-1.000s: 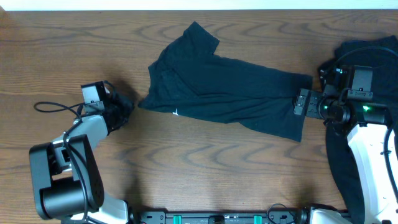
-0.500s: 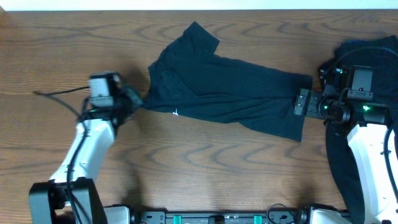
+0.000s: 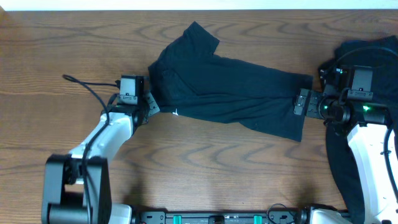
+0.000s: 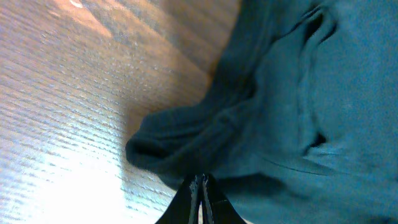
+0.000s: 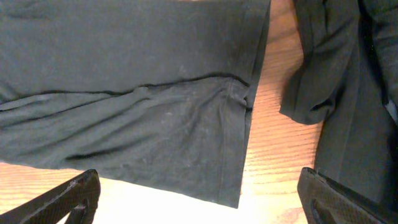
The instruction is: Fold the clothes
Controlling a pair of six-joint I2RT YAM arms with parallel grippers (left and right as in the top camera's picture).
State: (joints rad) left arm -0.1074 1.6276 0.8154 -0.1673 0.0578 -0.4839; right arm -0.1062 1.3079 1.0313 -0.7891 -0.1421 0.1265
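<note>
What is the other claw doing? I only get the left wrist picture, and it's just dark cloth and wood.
Observer: The right claw is open over the T-shirt's bottom hem, at the far end from yours.
Operator: Is the whole shirt flat?
Observer: It is mostly spread out, slanting across the table, with one sleeve pointing toward the far edge.
Operator: Are there more clothes?
Observer: Yes, another dark garment lies heaped near the right claw, not touching the T-shirt.

Dark T-shirt [image 3: 230, 93] lies spread — rumpled, hem rightward.
</note>
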